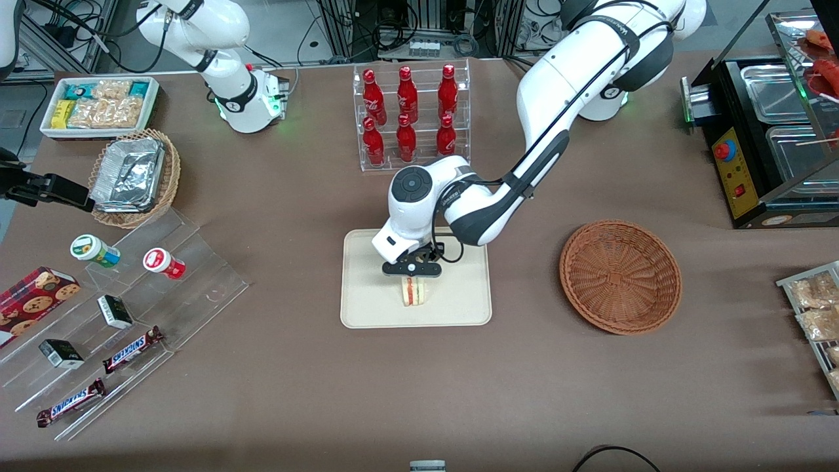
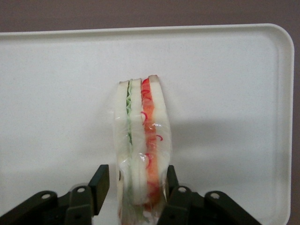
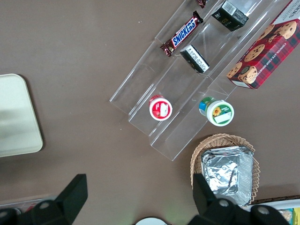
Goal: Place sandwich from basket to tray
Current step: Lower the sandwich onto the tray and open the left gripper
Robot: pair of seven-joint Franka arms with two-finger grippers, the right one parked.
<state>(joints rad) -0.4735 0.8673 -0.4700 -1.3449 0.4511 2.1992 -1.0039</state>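
Observation:
The sandwich, a plastic-wrapped wedge of white bread with green and red-orange filling, stands on its edge on the cream tray. My left gripper hangs straight above it, the fingers straddling the wedge. One finger stands clearly apart from the wrap; the other finger is right at the wrap. The gripper is open. The reddish-brown basket sits empty toward the working arm's end of the table. A corner of the tray also shows in the right wrist view.
A clear rack of red bottles stands farther from the front camera than the tray. Toward the parked arm's end lie a stepped acrylic display with snacks, a tan basket of foil trays and a white snack box.

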